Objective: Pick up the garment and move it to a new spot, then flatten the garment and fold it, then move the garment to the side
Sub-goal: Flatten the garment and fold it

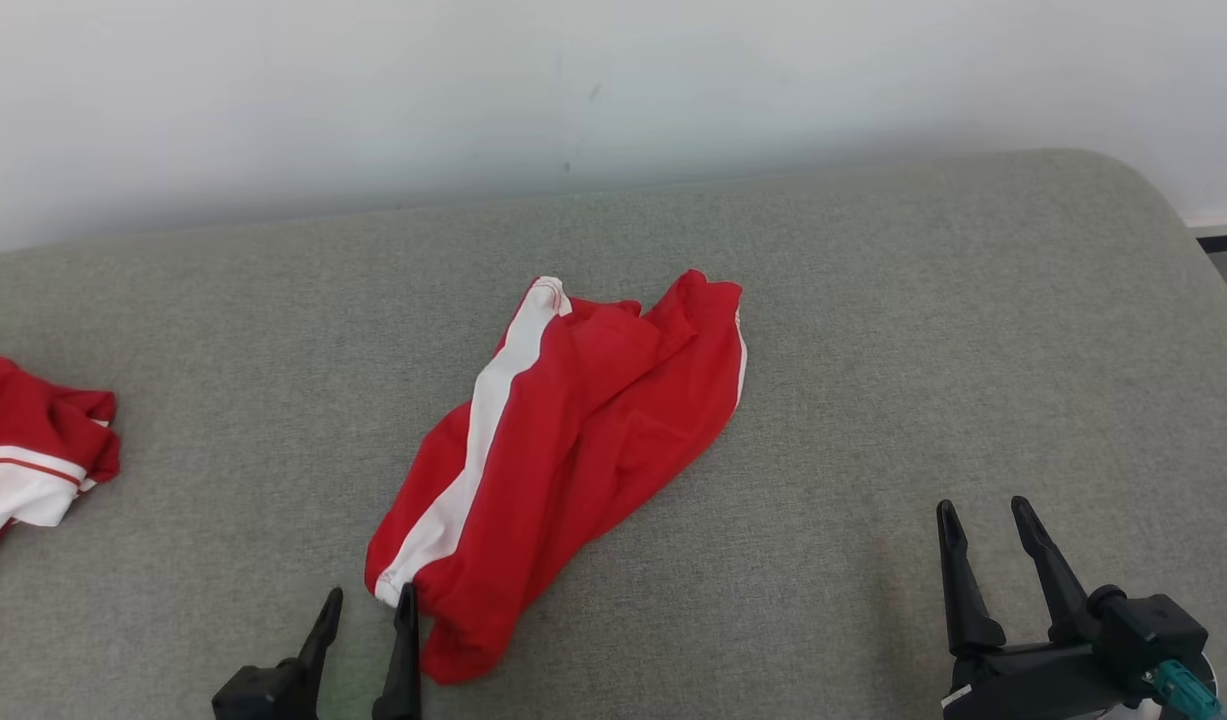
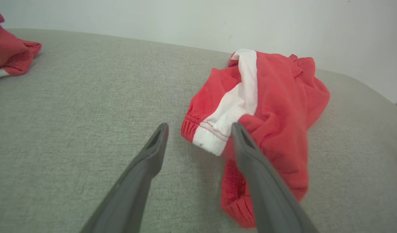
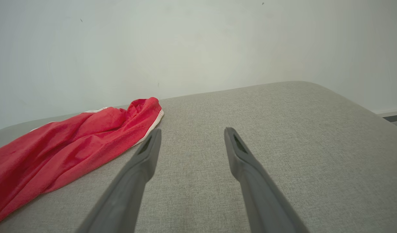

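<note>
While poised low over the near edge of the grey cushion (image 1: 873, 350), spread wide and clamping nothing: left gripper (image 1: 370, 592), one finger overlapping the white-striped near corner of the red garment (image 1: 573, 440); cannot tell whether touching.

Lies crumpled about mid-cushion, slanting from that near corner up toward the far right, with a bare strip between its far hem and the pale wall (image 1: 573, 80).

Right gripper (image 1: 983, 503) at the near right, fingers likewise apart and empty, well apart from the garment's right edge.

Broad bare cushion from that edge out to the rounded right end. Bare again on the left, up to a second red-and-white cloth (image 1: 33, 450) bunched at the left border of the head view.
</note>
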Robot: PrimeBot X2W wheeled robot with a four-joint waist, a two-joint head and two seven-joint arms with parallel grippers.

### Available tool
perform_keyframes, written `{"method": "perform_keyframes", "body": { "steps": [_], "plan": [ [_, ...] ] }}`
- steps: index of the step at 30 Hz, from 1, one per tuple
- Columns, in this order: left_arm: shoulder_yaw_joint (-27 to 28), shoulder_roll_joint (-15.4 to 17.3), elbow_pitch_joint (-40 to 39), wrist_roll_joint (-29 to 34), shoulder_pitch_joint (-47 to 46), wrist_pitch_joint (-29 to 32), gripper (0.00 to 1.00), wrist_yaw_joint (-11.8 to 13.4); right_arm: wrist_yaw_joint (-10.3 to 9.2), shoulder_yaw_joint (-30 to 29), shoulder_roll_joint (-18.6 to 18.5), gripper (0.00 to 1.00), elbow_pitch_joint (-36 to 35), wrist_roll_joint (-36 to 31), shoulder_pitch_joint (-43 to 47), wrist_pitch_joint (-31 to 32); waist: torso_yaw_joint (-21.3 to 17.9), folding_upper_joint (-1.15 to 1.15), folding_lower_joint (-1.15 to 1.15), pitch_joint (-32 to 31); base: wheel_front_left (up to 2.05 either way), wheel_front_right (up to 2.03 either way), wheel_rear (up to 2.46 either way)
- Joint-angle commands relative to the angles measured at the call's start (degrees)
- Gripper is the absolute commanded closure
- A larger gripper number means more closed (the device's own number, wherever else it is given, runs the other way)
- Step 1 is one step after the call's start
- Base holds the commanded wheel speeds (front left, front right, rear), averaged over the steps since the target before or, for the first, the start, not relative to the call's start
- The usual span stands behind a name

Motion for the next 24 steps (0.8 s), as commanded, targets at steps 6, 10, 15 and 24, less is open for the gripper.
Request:
{"method": "perform_keyframes", "body": {
  "steps": [6,10,15,24],
  "plan": [
    [-1.2,0.0,3.1,-4.9,-1.8,-0.2,0.00,-0.4,-0.13,0.1,-0.2,0.00,-0.2,0.6,-0.6,0.0,-1.2,0.00,0.00,0.9,0.00,0.00,0.00],
    [-4.2,-0.1,4.9,-9.4,-3.4,-0.2,0.00,-0.3,-0.13,0.2,-0.5,0.00,-0.3,0.7,-0.9,0.0,-1.7,0.00,0.00,1.3,0.00,0.00,0.00],
    [-6.9,0.0,8.4,-12.1,-5.7,-0.2,0.32,-0.4,-0.13,0.4,-0.7,0.00,-0.3,0.7,-1.1,0.0,-2.2,0.00,0.00,1.7,0.00,0.00,0.00],
    [-5.1,0.5,6.4,-11.0,-8.9,-0.2,1.00,-0.4,-0.13,0.3,-0.6,0.00,-0.3,0.6,-0.9,0.0,-2.5,0.00,0.00,1.7,0.00,0.00,0.00]
  ]
}}
